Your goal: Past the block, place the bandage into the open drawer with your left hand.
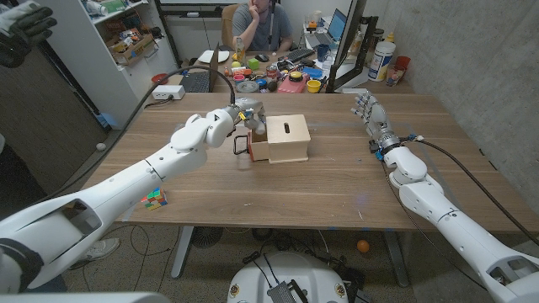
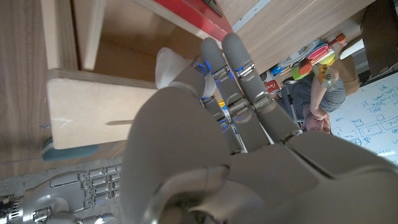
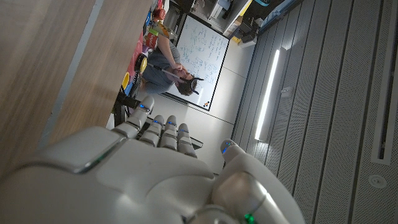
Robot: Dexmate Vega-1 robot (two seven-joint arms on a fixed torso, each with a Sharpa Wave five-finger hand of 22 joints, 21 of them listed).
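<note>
Left robot hand (image 1: 245,112) poised over open drawer of pale wooden box (image 1: 284,139), fingers closed around white rolled bandage (image 2: 170,67) just above drawer. Right robot hand (image 1: 371,113) well apart above brown wooden surface (image 1: 337,185), fingers extended, holding nothing.

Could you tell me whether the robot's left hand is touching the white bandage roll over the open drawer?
Touching. The left wrist view shows the left hand with its fingertips closed against the white bandage roll above the open drawer.
</note>
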